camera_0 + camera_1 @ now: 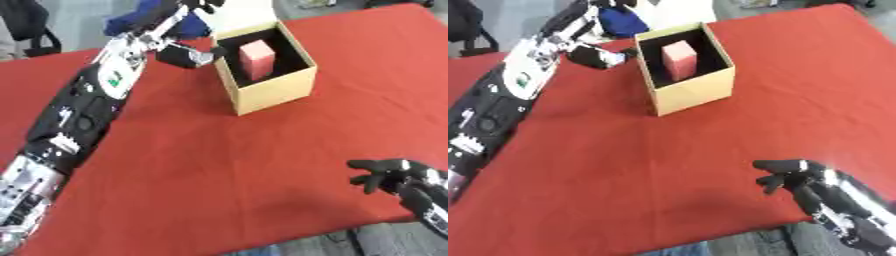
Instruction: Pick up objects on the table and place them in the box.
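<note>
Your left arm [87,100] reaches far across the red table [219,165] toward the back, and your left hand [185,55] sits just beside the box's [271,92] left wall, near its rim. Its fingers are open, and nothing is in them; it shows as a dark shape with a pale patch. A blue thing [623,22] lies behind the hand at the far edge; what it is stays unclear.

The box stands open toward the back of the table, and a pink block [256,59] stands upright inside it, so one object is already placed. No other loose object shows on the cloth.

Your right hand [791,176] rests idle near the lower right corner, fingers spread and relaxed, holding nothing.

You seem to be at the box with the left hand, either finishing a drop or drawing clear. Next, look for anything left to pick, perhaps the blue thing.
</note>
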Tool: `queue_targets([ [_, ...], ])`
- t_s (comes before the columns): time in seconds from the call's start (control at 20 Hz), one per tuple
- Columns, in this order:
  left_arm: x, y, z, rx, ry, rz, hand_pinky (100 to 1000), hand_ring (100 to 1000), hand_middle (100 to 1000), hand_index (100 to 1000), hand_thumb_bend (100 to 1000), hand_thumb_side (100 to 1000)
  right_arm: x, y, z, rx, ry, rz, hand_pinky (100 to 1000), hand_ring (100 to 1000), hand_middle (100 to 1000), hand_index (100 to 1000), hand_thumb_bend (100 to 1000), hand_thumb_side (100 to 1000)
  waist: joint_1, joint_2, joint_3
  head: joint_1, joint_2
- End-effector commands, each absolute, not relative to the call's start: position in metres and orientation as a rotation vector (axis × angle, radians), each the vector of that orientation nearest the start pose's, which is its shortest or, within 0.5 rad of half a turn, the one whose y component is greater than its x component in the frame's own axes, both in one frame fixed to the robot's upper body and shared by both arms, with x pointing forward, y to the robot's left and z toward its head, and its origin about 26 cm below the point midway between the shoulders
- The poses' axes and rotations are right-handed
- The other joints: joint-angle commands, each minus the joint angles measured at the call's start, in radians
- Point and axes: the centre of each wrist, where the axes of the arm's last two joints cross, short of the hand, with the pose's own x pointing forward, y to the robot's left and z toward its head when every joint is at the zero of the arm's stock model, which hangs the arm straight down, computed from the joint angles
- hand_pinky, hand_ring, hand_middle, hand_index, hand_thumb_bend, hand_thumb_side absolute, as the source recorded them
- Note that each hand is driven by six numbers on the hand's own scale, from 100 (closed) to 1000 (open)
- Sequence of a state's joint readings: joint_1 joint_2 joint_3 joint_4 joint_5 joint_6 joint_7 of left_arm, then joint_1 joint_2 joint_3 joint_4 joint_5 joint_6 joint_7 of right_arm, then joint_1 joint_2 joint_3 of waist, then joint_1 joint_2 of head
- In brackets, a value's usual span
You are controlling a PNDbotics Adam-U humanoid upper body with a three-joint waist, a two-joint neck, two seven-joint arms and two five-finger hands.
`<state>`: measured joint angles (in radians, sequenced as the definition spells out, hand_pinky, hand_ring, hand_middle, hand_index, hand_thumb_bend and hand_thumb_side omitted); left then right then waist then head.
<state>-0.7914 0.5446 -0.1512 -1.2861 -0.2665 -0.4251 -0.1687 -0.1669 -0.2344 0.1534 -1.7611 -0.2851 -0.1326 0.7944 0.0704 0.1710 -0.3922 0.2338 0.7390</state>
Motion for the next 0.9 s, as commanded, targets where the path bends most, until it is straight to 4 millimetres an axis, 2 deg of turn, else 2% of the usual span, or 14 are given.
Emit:
queue_targets([
  [0.05,0.397,0.295,0.272,0.360,-2.368,-1.073,1000,749,761,900,338,342,0.306,-0.236,0.094,0.753,-1.870,0.947,858,948,586,831,100,562,-0.009,-0.019,0.012,-0.014,0.006],
  [0.3,0.340,0.301,0.286,0.175,-2.460,-0.943,1000,741,748,893,339,294,0.306,-0.239,0.094,0.740,-1.875,0.931,858,948,586,832,100,562,-0.013,-0.020,0.051,-0.030,0.007],
  [0.4,0.324,0.303,0.282,0.126,-2.468,-0.898,1000,740,746,893,283,329,0.306,-0.240,0.094,0.734,-1.877,0.924,858,947,586,831,100,561,-0.014,-0.021,0.063,-0.036,0.007],
  [0.6,0.305,0.309,0.261,0.059,-2.424,-0.835,1000,736,741,893,195,416,0.305,-0.242,0.093,0.724,-1.877,0.913,858,947,586,831,100,562,-0.016,-0.023,0.084,-0.043,0.007],
  [0.75,0.299,0.313,0.242,0.042,-2.380,-0.775,1000,721,721,883,109,527,0.305,-0.244,0.093,0.713,-1.881,0.904,857,947,586,831,100,561,-0.020,-0.022,0.103,-0.044,0.012],
  [0.9,0.295,0.314,0.224,0.015,-2.340,-0.704,1000,712,711,879,100,606,0.305,-0.245,0.093,0.704,-1.885,0.897,857,947,586,831,100,561,-0.021,-0.020,0.119,-0.039,0.015],
])
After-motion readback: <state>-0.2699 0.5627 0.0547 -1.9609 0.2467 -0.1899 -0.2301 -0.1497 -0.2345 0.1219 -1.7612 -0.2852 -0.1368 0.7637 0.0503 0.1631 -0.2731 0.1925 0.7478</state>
